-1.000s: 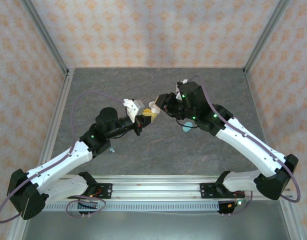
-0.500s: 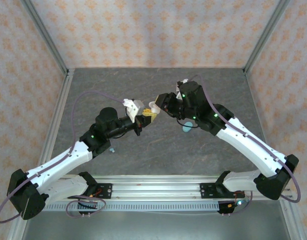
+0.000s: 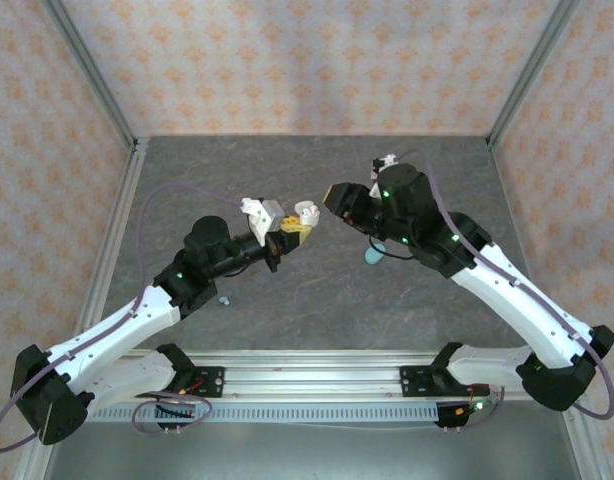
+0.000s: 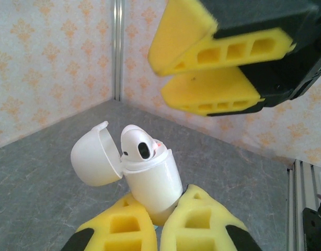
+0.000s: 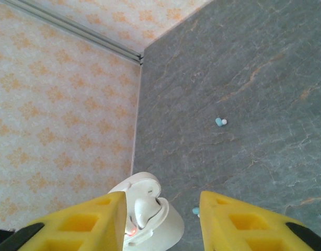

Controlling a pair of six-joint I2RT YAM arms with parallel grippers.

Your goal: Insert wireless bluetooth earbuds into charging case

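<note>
Left tool (image 4: pixel 161 209) grips the base of the white charging case (image 4: pixel 152 183), lid open, above mid-bench (image 3: pixel 317 300). One white earbud (image 4: pixel 138 148) sits inside. Right tool (image 5: pixel 160 201), jaws apart and empty, hangs near at two o'clock. A teal earbud (image 5: pixel 219 122) lies on the bench; likely light and slick, best pinched across its body.
</note>
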